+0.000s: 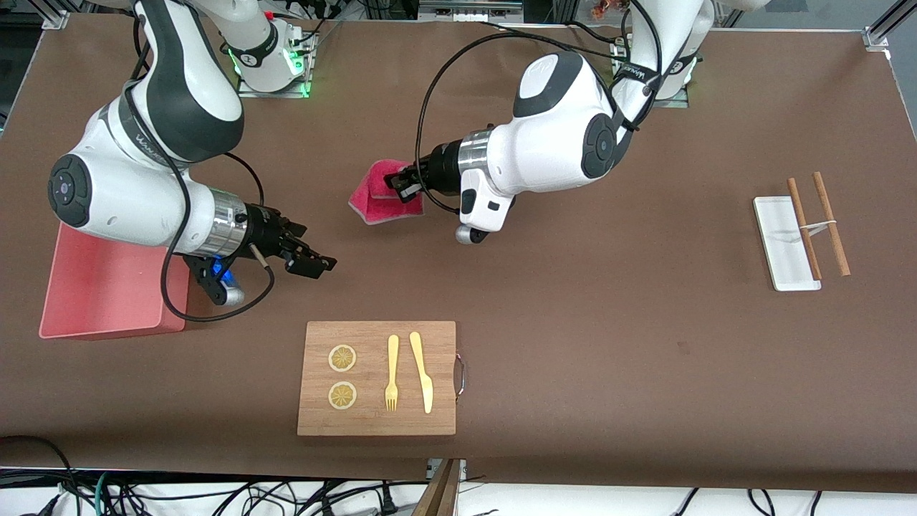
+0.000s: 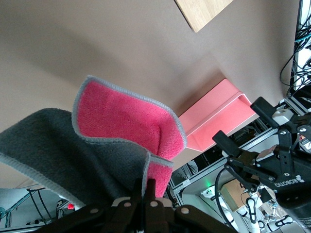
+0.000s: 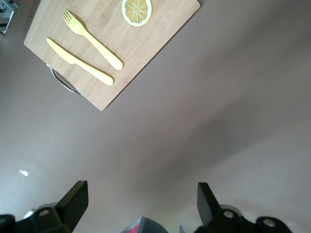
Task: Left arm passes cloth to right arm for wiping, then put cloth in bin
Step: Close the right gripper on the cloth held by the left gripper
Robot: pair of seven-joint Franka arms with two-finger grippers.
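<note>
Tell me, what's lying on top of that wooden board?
On the board lie two lemon slices, a yellow fork and a yellow knife, side by side and apart. Nothing covers them; whatever is beneath the board is hidden.

Your front camera sits high up across the brown tabletop (image 1: 573, 322), facing both arm bases and taking in the whole surface. The left wrist camera rides right at the left gripper (image 2: 146, 187), close enough that the folded magenta-and-grey cloth (image 2: 121, 141) fills much of its picture. The right wrist camera looks down past the right gripper (image 3: 141, 199) at the tabletop from a bit higher. All three catch the rectangular wooden cutting board (image 1: 377, 378), and the left wrist view also shows the salmon-pink plastic bin (image 2: 218, 116).
</note>
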